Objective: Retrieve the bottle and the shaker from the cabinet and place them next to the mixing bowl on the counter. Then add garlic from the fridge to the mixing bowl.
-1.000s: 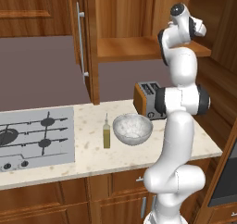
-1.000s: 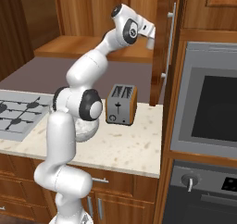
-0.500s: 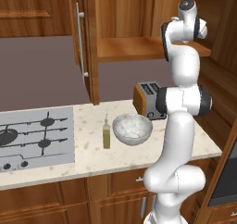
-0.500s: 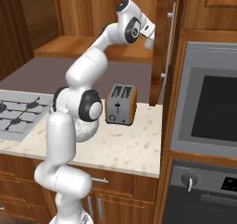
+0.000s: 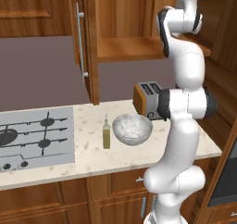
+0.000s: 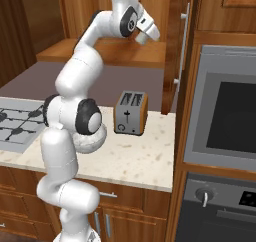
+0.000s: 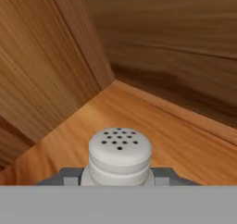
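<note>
Writing: I can read no brand or label on anything.
Hand: my hand (image 7: 118, 180) is up inside the cabinet (image 5: 134, 15); its fingers (image 7: 69, 177) flank the base of the shaker (image 7: 120, 154), one on each side.
Shaker: held between my fingers, clear of the cabinet shelf (image 7: 185, 140).
Bottle: the bottle (image 5: 106, 134) stands on the surface (image 5: 92, 156), just beside the mixing bowl (image 5: 132, 129).
Toaster: the toaster (image 6: 131, 113) sits behind the bowl.
</note>
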Tool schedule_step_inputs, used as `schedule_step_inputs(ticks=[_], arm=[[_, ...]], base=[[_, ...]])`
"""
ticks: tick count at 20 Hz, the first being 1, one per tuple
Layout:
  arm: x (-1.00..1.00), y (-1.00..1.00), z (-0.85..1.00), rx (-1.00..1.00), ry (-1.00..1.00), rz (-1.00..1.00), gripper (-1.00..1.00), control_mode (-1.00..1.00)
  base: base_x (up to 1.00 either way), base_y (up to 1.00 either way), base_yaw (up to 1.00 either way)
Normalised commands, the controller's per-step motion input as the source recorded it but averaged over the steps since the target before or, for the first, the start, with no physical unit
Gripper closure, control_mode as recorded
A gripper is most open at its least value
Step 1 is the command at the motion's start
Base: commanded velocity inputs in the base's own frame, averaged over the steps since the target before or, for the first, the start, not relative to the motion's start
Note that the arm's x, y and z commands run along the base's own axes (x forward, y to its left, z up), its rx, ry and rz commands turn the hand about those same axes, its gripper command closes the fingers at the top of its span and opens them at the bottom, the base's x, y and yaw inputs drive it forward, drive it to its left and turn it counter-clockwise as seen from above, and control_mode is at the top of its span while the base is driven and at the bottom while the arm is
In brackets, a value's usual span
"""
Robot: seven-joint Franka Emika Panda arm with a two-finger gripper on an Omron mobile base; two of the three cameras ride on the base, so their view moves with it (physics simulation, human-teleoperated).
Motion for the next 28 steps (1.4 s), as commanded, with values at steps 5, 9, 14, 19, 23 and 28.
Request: schedule_step_inputs(ticks=[5,9,14,19,23,28], arm=[[-1.00,0.33,-0.20,-0.03,-0.55,0.10,1.00,-1.00],[-1.00,0.15,-0.36,-0.05,-0.62,0.12,1.00,-1.00],[-1.00,0.32,-0.06,-0.07,-0.44,0.12,1.00,-1.00],[-0.96,0.59,0.70,-0.08,-0.09,0.14,1.00,-1.00],[-0.87,0.63,0.78,-0.14,0.00,0.08,1.00,-1.00],[-0.85,0.56,0.13,-0.15,-0.01,-0.06,1.00,-1.00]], base=[[0.00,0.00,0.00],[0.00,0.00,0.00],[0.00,0.00,0.00],[0.00,0.00,0.00],[0.00,0.00,0.00],[0.00,0.00,0.00]])
